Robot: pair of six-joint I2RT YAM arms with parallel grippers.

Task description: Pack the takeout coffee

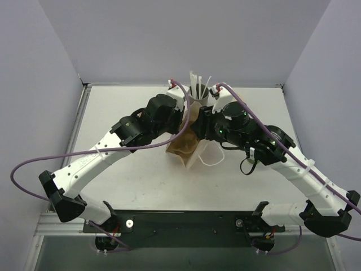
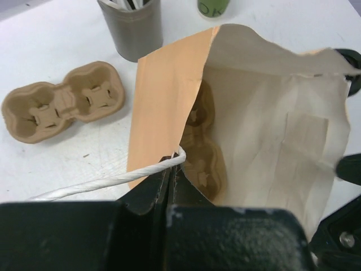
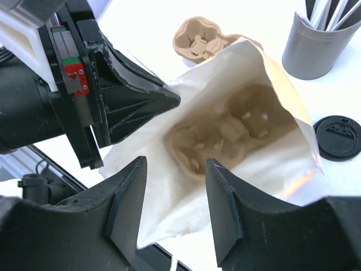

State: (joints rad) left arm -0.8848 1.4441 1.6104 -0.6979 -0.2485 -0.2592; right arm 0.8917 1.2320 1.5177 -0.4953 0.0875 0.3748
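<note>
A brown paper bag point(image 1: 185, 149) stands open at mid-table, white inside point(image 2: 265, 130) point(image 3: 169, 192). A pulp cup carrier point(image 3: 225, 132) point(image 2: 206, 164) lies at its bottom. My left gripper point(image 2: 172, 164) point(image 1: 179, 121) is shut on the bag's rim where the white string handle point(image 2: 113, 180) comes out. My right gripper point(image 3: 176, 169) point(image 1: 204, 121) hangs open over the bag's near rim, nothing between its fingers. The lower part of a green cup point(image 2: 213, 7) shows at the top edge of the left wrist view. Its top is cut off, so I cannot tell whether it is the takeout coffee.
A grey straw holder point(image 1: 198, 90) point(image 2: 132, 28) point(image 3: 316, 48) stands behind the bag. A second pulp carrier point(image 2: 62, 101) point(image 3: 197, 39) lies on the table beside it. A loose black lid point(image 3: 337, 137) lies flat near the bag's far side.
</note>
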